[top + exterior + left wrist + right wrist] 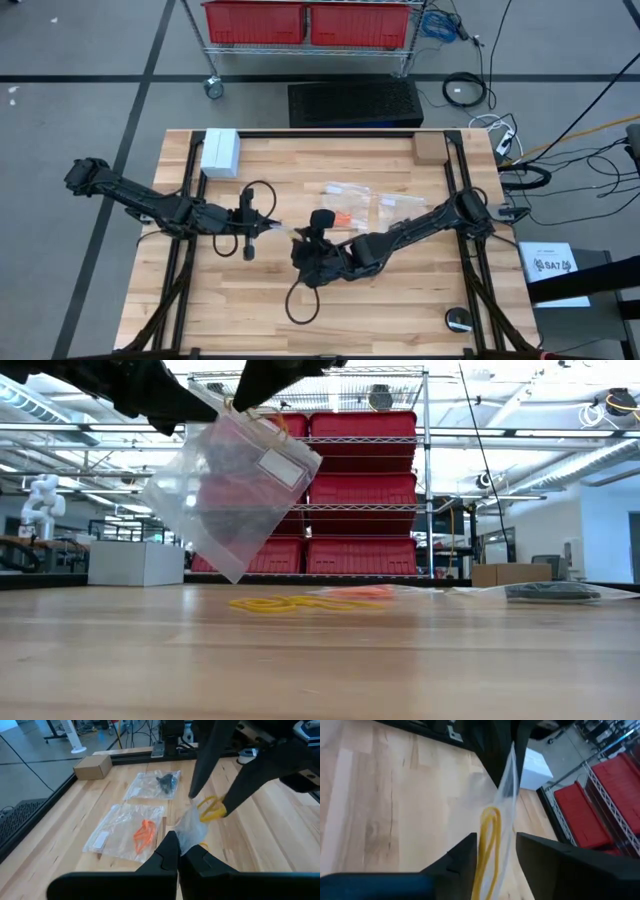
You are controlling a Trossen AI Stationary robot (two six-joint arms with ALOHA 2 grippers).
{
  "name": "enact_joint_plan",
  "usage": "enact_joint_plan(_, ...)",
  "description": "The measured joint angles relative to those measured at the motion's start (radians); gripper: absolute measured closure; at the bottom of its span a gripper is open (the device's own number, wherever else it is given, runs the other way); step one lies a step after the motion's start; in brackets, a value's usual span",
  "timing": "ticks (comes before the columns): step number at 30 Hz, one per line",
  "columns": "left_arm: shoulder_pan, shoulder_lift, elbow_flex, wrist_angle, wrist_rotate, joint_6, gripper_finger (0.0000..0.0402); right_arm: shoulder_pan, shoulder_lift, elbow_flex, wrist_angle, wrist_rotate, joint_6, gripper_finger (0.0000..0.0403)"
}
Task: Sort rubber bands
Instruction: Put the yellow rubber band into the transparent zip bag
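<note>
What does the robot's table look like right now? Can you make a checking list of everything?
Surface: wooden table, bare in front.
Job's things: yellow rubber band between the right gripper's fingers at the mouth of a clear bag held off the table; orange bands in a flat bag; black bands in another bag; more yellow bands loose on the wood.
Clutter: white box, cardboard box, small round black thing.
Grippers: left gripper shut on the clear bag's edge; right gripper open around the yellow band.
Cables: black loops on the arms; more on the floor.
Surroundings: red bins on wire shelves.
</note>
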Motion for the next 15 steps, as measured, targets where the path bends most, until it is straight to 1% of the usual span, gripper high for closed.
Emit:
enact_joint_plan(3,0.000,0.000,0.000,0.000,0.000,0.000,0.0401,0.008,-0.004,0.000,0.019,0.006,-0.026,0.0268)
enact_joint_plan(5,0.000,0.000,0.000,0.000,0.000,0.000,0.0401,0.015,-0.006,0.000,0.018,0.036,-0.037,0.0269)
enact_joint_plan(9,0.000,0.000,0.000,0.000,0.000,-0.001,0.0401,0.019,-0.008,0.000,0.017,0.048,-0.052,0.0280)
enact_joint_plan(12,0.000,0.000,0.000,0.002,0.000,-0.001,0.0401,0.019,-0.008,0.000,0.001,0.048,-0.054,0.0305)
enact_joint_plan(15,0.000,0.000,0.000,0.003,0.000,-0.001,0.0401,0.017,-0.008,0.000,-0.006,0.048,-0.055,0.0352)
